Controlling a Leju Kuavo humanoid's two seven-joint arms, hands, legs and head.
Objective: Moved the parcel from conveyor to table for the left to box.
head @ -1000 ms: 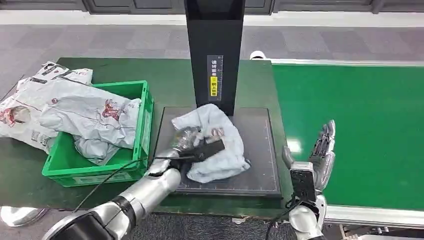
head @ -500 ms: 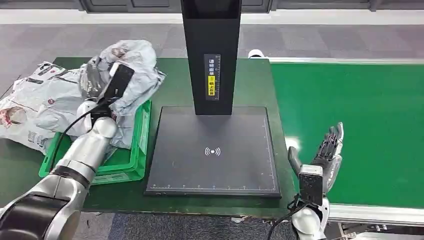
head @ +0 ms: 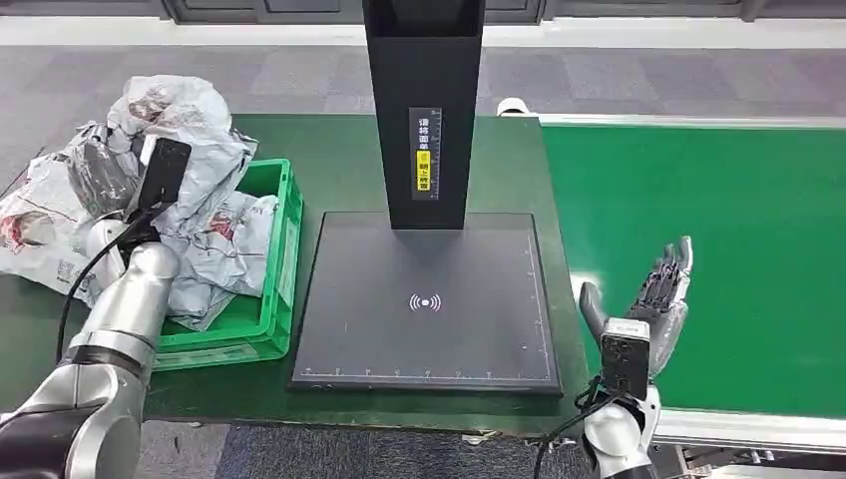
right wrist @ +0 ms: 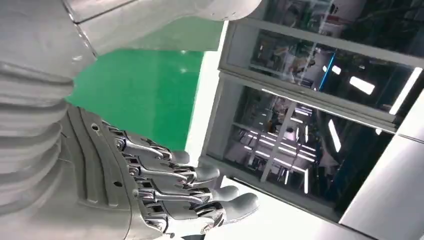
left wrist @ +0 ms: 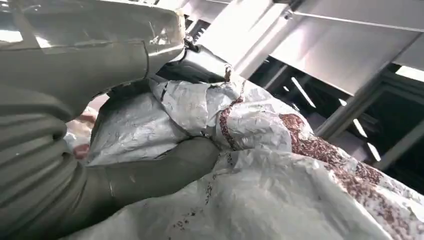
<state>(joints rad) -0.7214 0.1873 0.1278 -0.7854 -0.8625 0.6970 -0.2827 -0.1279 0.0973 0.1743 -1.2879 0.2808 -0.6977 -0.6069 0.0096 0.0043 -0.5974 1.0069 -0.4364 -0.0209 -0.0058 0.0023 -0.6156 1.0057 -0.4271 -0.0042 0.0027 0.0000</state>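
Head view: the parcel [head: 195, 130], a crumpled grey poly bag, is up in my left hand [head: 105, 175], held above the far left corner of the green crate [head: 269, 329], partly over the loose bags [head: 35, 235] lying on the tabletop [head: 339, 160] beside it. A second ago the same parcel lay on the black scan plate [head: 424, 299]; half a second ago it was already lifted over the crate's far side; now it has gone further left and a little back. The plate shows its centre mark with nothing on it.

Left wrist view: my thumb and fingers [left wrist: 165, 165] are clamped into the parcel's wrinkled film [left wrist: 260, 140], so the grip holds.

The crate already carries other grey bags [head: 224, 249], heaped above its rim.

My right hand [head: 653, 299] stands upright at the edge of the green conveyor [head: 718, 230], fingers spread and holding nothing; it has barely shifted across the three moments. Right wrist view confirms the fingers [right wrist: 200, 190] are apart, with green belt behind.

Judgement: scan step looks done; boxing is under way. The parcel hangs near the crate's outer edge instead of its middle, so a release here may drop it onto the outside pile. I would bring it back over the crate before letting go.
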